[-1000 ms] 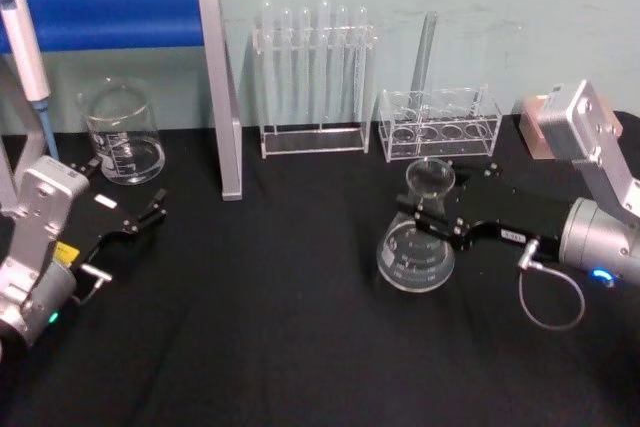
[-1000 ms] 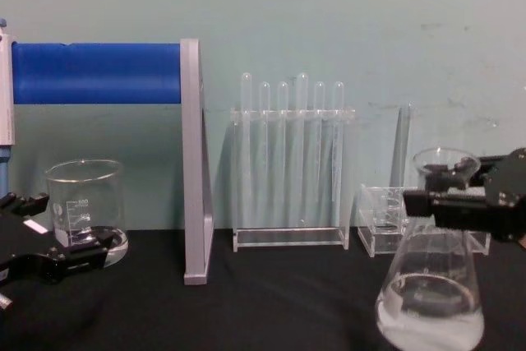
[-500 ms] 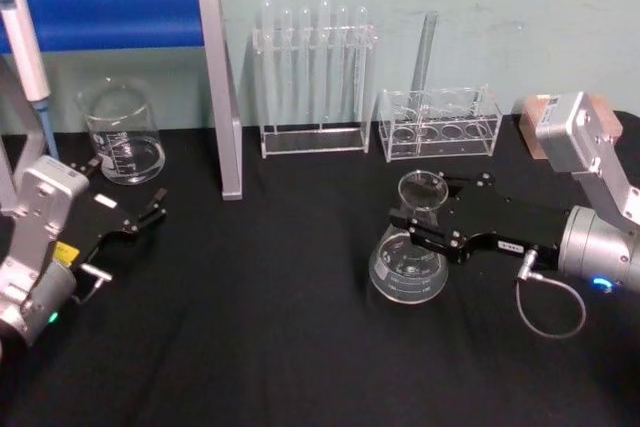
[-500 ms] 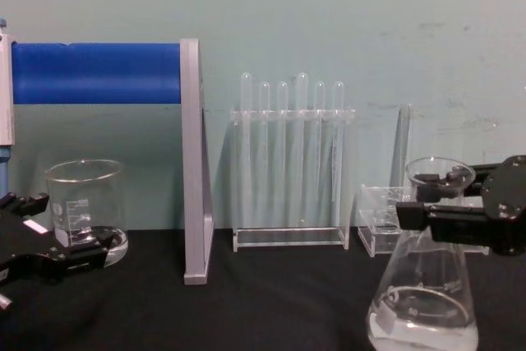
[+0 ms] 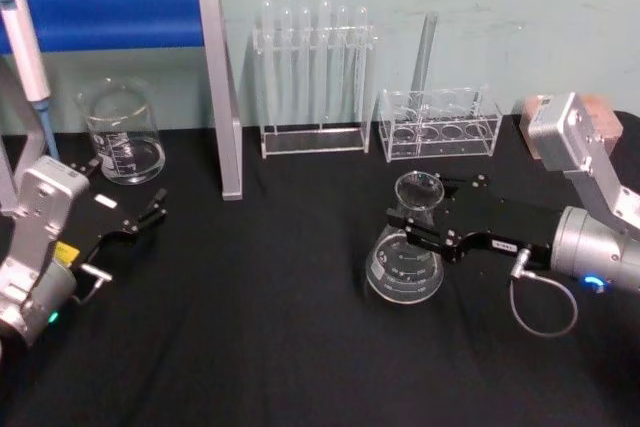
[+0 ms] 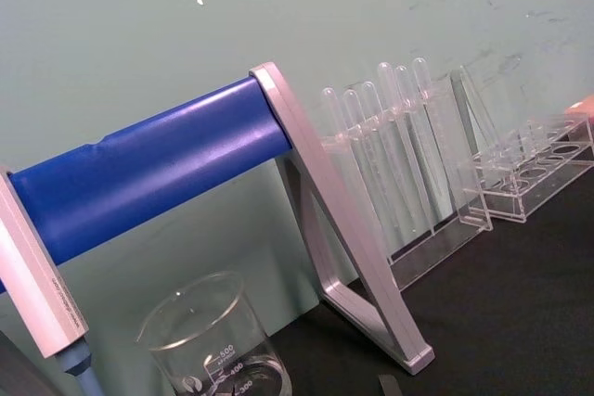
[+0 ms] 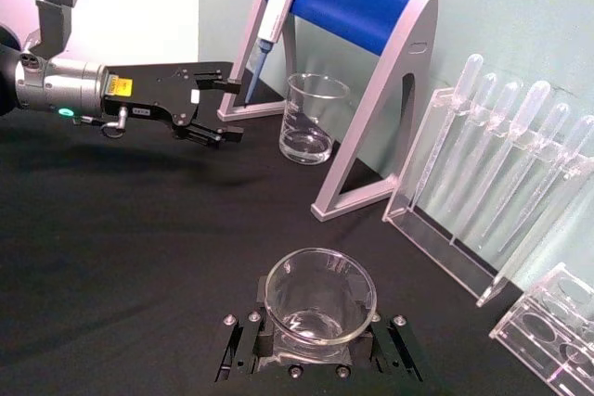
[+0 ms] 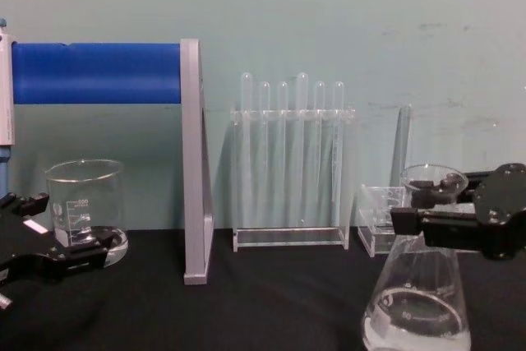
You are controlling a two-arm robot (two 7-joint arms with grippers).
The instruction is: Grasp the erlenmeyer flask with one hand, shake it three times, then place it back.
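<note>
Your black two-fingered right hand [image 5: 417, 209] is clenched on the neck of the clear glass conical flask [image 5: 402, 267]; hold firm, shake gently, upright. Your left hand [image 5: 155, 207] idles released, far left.

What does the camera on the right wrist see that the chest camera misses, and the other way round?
Right wrist view: it looks down into the erlenmeyer flask through its round open mouth. Chest view: the flask's sloping side and wide lower body, side-on. Both: the right claw shut on the flask's neck, the beaker, the blue-barred stand, the tall test tube rack and the open left claw.
</note>
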